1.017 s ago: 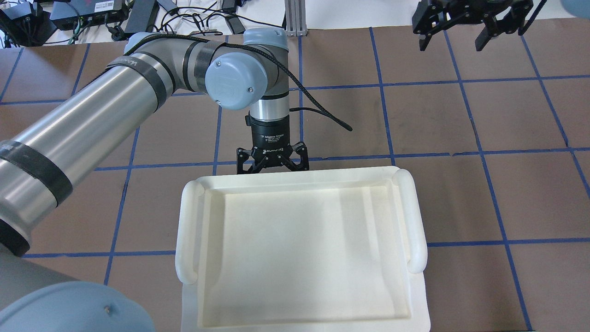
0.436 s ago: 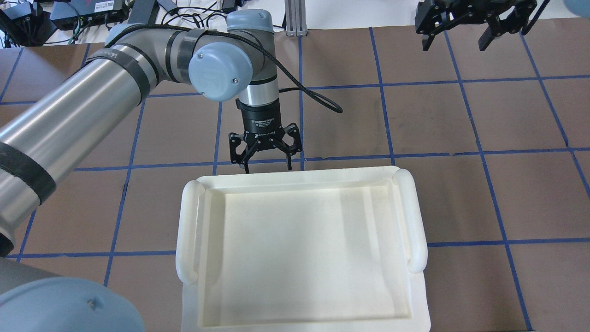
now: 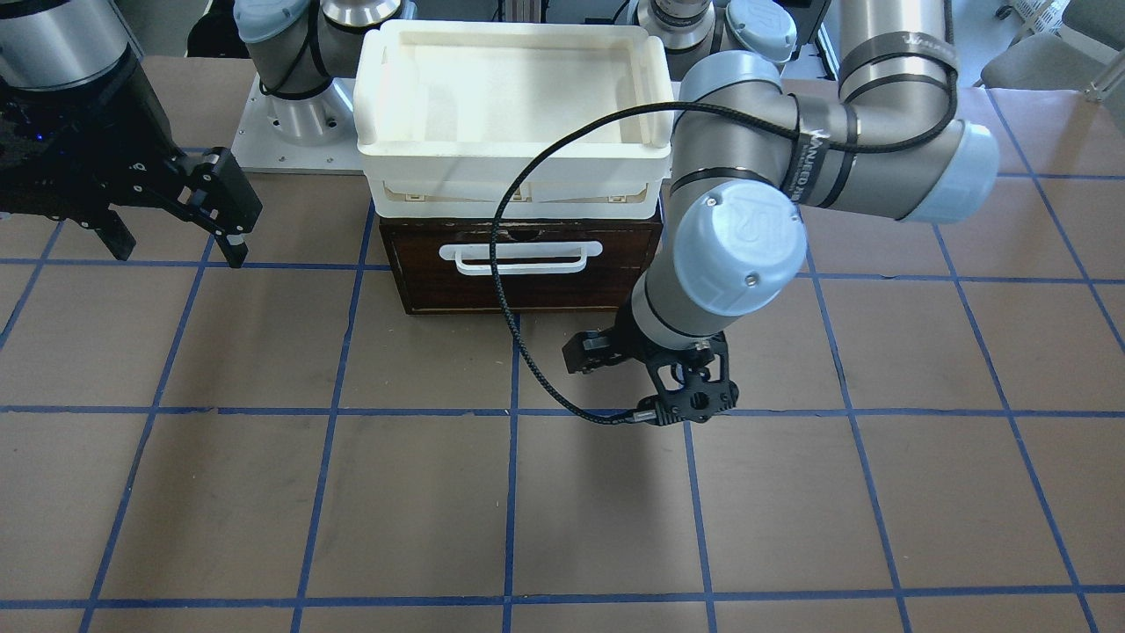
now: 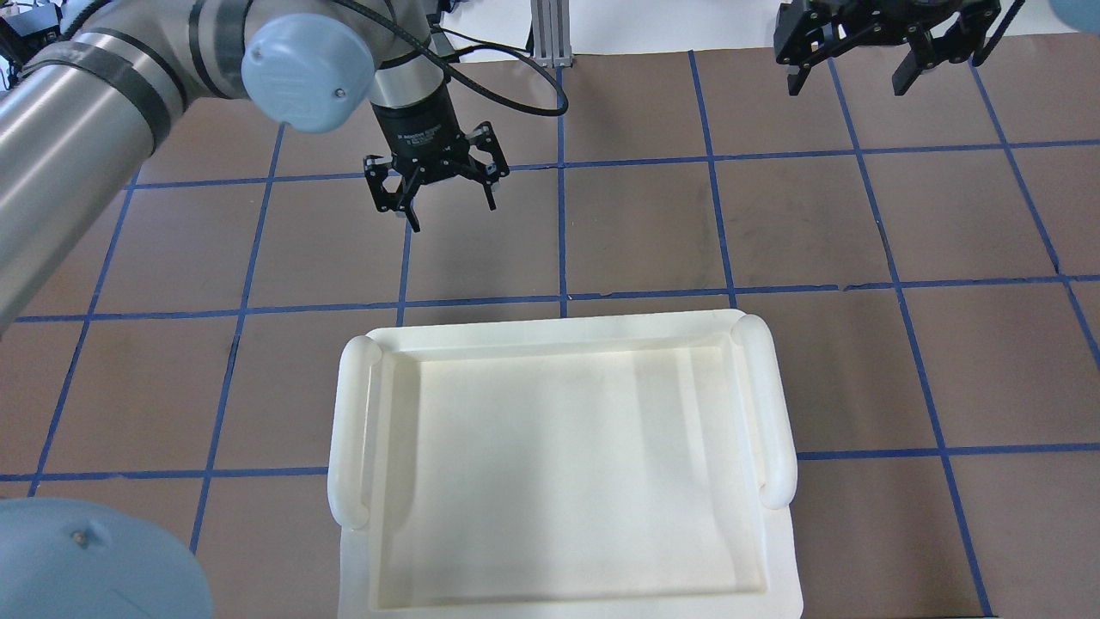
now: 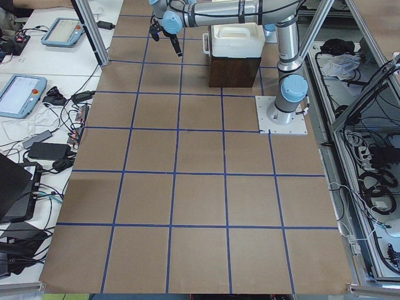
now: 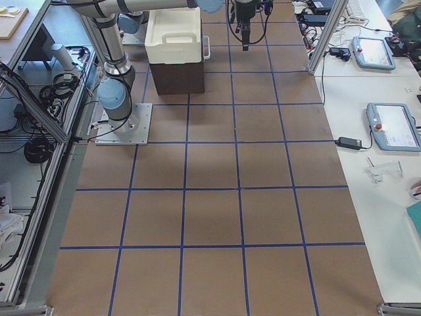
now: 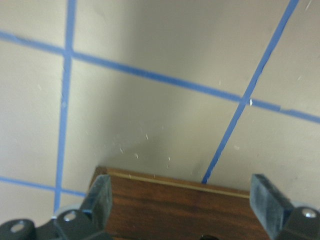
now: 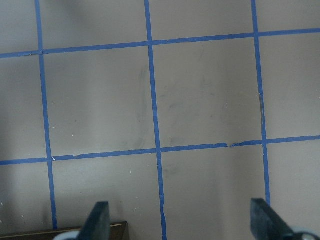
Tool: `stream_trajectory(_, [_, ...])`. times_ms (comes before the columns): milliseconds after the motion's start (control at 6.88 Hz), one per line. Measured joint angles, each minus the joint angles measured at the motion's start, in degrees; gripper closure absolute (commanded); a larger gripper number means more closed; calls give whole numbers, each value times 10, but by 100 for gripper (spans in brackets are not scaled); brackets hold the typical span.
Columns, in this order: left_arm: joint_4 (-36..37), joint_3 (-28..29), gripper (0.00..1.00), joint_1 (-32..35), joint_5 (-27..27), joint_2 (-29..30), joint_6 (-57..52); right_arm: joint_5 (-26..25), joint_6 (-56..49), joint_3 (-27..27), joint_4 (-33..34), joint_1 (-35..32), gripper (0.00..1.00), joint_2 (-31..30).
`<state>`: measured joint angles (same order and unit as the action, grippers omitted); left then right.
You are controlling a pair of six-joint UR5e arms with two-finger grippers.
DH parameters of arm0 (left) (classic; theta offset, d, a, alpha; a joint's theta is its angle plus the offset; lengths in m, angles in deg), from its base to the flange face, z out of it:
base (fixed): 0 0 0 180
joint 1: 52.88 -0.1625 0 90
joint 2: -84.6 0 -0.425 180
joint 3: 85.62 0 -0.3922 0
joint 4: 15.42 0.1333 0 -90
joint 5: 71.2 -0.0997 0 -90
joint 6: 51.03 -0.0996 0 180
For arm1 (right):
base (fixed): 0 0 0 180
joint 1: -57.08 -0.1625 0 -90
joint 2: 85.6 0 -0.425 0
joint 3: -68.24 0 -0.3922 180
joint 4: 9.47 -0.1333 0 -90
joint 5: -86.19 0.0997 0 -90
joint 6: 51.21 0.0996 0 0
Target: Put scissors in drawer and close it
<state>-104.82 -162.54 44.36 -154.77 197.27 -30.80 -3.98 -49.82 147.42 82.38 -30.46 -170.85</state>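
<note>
The drawer (image 3: 523,281), dark brown wood with a white bar handle (image 3: 526,256), sits pushed in under the white tray, its front about level with the tray's front edge. The scissors show in no view. My left gripper (image 4: 453,213) is open and empty, hanging above the bare table in front of the drawer; it also shows in the front view (image 3: 642,380). Its wrist view shows the drawer's wooden front (image 7: 180,210) between the open fingers (image 7: 102,196). My right gripper (image 4: 849,84) is open and empty, high at the far right; it also shows in the front view (image 3: 180,249).
A white tray (image 4: 352,430) with rounded side handles rests on top of the drawer cabinet. The table is brown board with a grid of blue tape lines (image 4: 722,232). The left arm's black cable (image 3: 501,264) loops in front of the drawer's handle. Cables and devices lie beyond the table's far edge.
My left gripper has backed away from the tray's far edge, moving farther out over the table and to the left, still open. The right gripper has barely moved.
</note>
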Motion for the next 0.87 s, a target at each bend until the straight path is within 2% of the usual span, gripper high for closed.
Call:
stream_trajectory(436, [25, 22, 0, -78, -34, -67, -155, 3, 0, -1, 0, 0, 0, 0])
stream_trajectory(726, [5, 16, 0, -100, -92, -125, -225, 6, 0, -1, 0, 0, 0, 0])
stream_trajectory(872, [-11, 10, 0, -104, -101, -149, -235, 6, 0, -1, 0, 0, 0, 0])
